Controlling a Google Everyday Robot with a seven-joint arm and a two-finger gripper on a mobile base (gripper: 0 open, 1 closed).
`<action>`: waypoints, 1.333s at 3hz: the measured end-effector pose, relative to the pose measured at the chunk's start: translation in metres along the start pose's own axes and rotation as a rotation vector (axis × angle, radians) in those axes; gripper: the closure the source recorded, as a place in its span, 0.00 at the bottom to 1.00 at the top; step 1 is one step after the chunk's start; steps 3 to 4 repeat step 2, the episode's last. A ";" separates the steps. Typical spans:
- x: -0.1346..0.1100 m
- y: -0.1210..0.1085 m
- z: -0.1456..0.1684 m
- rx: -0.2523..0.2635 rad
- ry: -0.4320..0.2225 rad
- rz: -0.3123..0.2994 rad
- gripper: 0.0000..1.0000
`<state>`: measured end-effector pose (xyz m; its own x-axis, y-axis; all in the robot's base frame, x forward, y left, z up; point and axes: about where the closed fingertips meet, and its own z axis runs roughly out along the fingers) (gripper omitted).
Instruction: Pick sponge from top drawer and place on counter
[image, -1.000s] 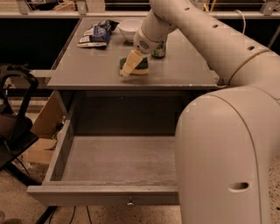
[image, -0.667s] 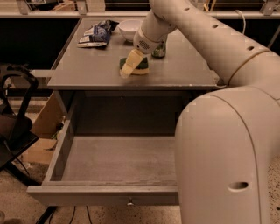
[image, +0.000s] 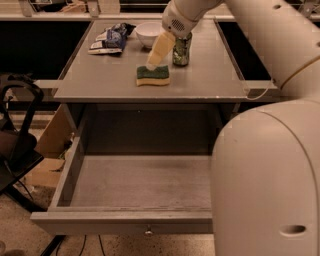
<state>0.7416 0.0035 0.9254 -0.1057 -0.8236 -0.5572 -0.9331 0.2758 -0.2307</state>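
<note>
Flat on the smooth grey counter (image: 210, 80), dark green scrub face up over yellow foam: the wavy-edged sponge (image: 153, 76). Just above its far edge, perhaps touching, the pale tapered gripper (image: 151, 64), slanting down from the glossy arm; released or clenched, cannot tell. Below, standing open, the shallow grey top drawer (image: 125, 220): plain flat floor, small metal knob.

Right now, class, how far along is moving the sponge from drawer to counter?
Done: the sponge lies flat on the counter; the open top drawer shows no sponge. In hand: the tool hangs at the sponge's far edge, contact unclear. Left: probably only drawing the tool away.
</note>
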 end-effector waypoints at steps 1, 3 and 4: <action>0.016 -0.008 -0.070 0.070 -0.030 0.037 0.00; 0.053 -0.012 -0.150 0.201 -0.058 0.159 0.00; 0.053 -0.012 -0.150 0.201 -0.058 0.159 0.00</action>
